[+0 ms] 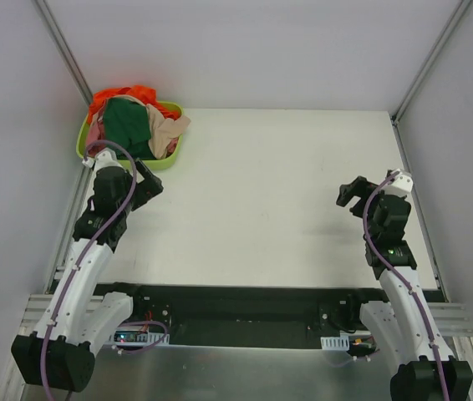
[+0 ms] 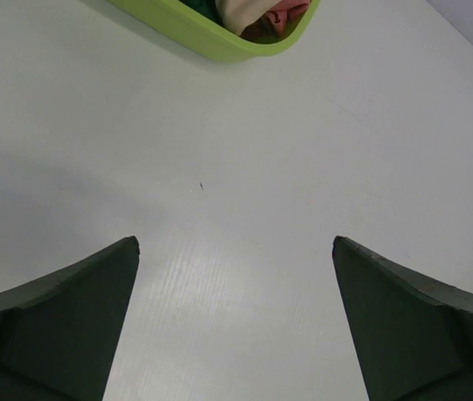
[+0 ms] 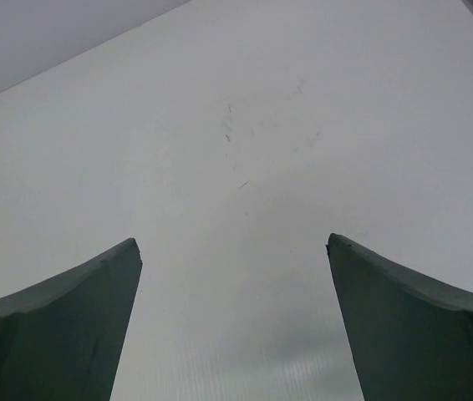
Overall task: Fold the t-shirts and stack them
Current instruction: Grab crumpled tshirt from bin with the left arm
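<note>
Left wrist view gives me the left tool [image 2: 235,241] spread wide and holding nothing, poised above the white worktop [image 2: 220,142] with a corner of the lime-green tub [image 2: 211,46] just ahead of it. My right tool [image 3: 232,242] is likewise wide apart with nothing in its grip, over the worktop's right side, well apart from the tub. From the top view I see the t-shirts [image 1: 128,121] heaped unfolded in that tub at the far left corner, dark green on top with orange, pink and beige around it.
</note>
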Motion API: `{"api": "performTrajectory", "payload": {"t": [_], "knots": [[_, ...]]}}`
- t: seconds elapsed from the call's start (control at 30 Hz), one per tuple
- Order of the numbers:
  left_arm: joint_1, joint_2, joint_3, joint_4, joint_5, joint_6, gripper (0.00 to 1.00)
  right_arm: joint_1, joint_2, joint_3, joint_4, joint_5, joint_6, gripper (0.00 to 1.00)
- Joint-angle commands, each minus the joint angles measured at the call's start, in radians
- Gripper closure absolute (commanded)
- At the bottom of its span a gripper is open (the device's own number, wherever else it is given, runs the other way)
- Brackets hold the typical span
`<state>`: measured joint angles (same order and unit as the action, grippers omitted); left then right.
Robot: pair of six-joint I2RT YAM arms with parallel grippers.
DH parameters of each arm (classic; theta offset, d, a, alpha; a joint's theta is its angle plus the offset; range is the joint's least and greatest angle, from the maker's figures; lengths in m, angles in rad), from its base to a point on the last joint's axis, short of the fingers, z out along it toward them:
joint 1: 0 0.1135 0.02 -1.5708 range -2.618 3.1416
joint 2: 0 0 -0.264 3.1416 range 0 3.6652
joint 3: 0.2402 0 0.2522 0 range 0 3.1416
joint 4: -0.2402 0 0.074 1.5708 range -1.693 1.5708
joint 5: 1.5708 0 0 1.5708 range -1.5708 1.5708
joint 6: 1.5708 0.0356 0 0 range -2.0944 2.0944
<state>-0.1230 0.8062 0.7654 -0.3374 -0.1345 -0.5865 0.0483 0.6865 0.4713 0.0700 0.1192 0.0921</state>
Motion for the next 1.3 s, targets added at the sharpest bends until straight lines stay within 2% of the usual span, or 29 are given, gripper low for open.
{"api": "performTrajectory", "payload": {"t": [0.0,0.23,0.5,0.6,0.77,0.93,1.0,1.07,1.17,1.27], "knots": [[0.008,0.088,0.089,0.006,-0.069,-0.013,0.01,-0.004,-0.005,0.02,0.05,-0.156,-0.063,0.04],[0.075,0.335,0.287,0.04,-0.126,0.034,0.01,-0.004,-0.002,0.006,0.057,-0.158,-0.112,0.04],[0.226,0.674,0.554,0.051,-0.012,0.062,0.03,-0.005,0.002,0.024,0.016,-0.139,-0.129,0.04],[0.24,0.776,0.636,0.055,0.021,0.08,0.04,-0.004,0.05,0.081,-0.065,-0.173,-0.149,0.04],[0.244,0.927,0.764,0.055,0.101,0.12,0.09,-0.004,0.126,0.104,-0.062,-0.228,-0.155,0.04],[0.246,1.051,0.86,0.051,0.127,0.155,0.23,-0.004,0.139,0.116,-0.088,-0.236,-0.172,0.04],[0.252,1.087,0.894,0.035,0.11,0.16,0.37,-0.004,0.13,0.115,-0.09,-0.214,-0.181,0.04],[0.258,1.114,0.925,0.028,0.107,0.165,0.46,-0.004,0.119,0.107,-0.088,-0.208,-0.18,0.04],[0.263,1.142,0.971,0.014,0.102,0.197,0.65,-0.004,0.108,0.104,-0.088,-0.208,-0.192,0.04],[0.269,1.163,1.034,-0.035,0.11,0.235,1.0,-0.004,0.1,0.102,-0.093,-0.185,-0.195,0.04]]}}
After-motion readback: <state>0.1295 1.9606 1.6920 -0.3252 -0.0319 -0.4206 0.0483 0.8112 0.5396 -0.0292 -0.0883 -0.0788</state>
